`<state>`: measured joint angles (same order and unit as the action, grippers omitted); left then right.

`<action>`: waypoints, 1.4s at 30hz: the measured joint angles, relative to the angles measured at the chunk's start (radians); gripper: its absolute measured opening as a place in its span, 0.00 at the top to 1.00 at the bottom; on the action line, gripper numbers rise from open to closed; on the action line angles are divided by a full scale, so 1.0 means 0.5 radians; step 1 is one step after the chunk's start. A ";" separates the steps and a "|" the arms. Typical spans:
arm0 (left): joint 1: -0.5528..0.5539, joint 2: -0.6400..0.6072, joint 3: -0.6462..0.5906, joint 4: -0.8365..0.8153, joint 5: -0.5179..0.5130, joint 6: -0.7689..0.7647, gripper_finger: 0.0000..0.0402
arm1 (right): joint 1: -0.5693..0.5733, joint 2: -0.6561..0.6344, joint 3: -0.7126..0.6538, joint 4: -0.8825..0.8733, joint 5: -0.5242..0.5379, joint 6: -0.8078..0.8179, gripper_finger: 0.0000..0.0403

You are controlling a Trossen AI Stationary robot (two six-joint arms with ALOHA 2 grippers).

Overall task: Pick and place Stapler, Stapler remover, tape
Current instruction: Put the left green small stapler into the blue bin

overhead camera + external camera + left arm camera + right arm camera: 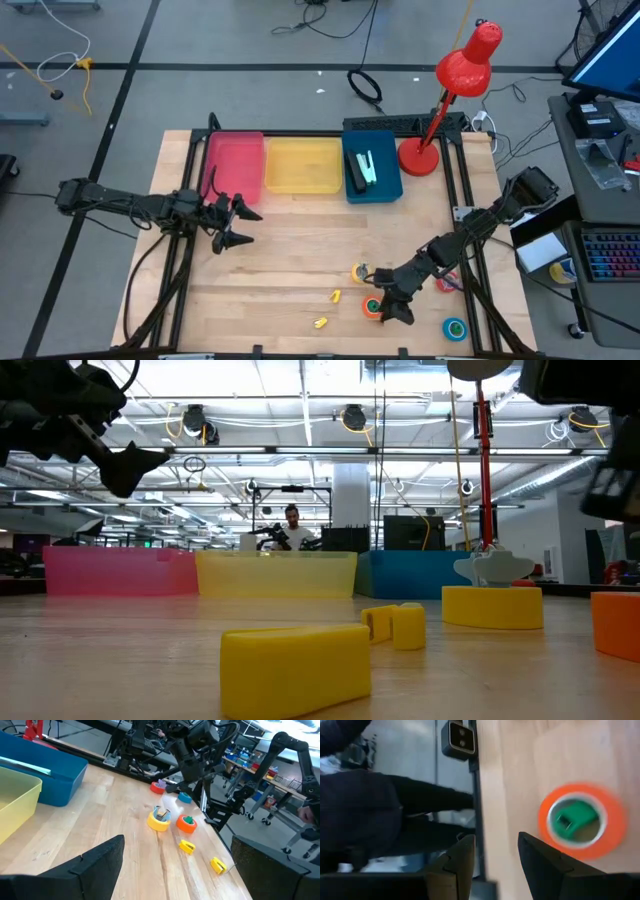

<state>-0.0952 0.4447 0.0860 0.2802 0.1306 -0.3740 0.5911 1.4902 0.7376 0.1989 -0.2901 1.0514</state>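
Note:
Near the table's right front, an orange tape roll (pixel 372 307) with a green core lies flat on the wood. My right gripper (pixel 393 308) hangs open just right of it, tilted down, with nothing between its fingers (pixel 495 847); the roll (pixel 581 820) is beside the fingers. A yellow roll (pixel 360 272), a red roll (pixel 447 284) and a blue-teal roll (pixel 455 328) lie around it. Two small yellow stapler removers (pixel 335 296) (pixel 320 322) rest on the wood. A stapler (pixel 361 171) lies in the blue bin (pixel 388 188). My left gripper (pixel 235 225) waits open at the left.
Pink (pixel 235 163), yellow (pixel 303 165) and blue bins stand in a row along the far edge. A red desk lamp (pixel 440 110) stands at the far right corner. The table's front edge runs close to my right gripper. Bare wood spreads across the middle (pixel 290 250).

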 joint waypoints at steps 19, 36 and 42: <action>0.000 0.000 0.000 -0.043 0.150 0.198 0.10 | 0.220 -0.008 0.145 -0.075 0.676 0.709 0.65; 0.000 0.000 0.001 -0.105 0.196 0.204 0.10 | 0.242 0.290 0.834 -1.365 0.839 0.955 0.65; 0.000 0.001 0.001 -0.108 0.200 0.204 0.10 | 0.239 0.317 0.834 -1.364 0.782 1.045 0.65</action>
<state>-0.0952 0.4450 0.0864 0.2264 0.2306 -0.2718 0.7105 1.6489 1.1545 -0.4831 0.1009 1.5740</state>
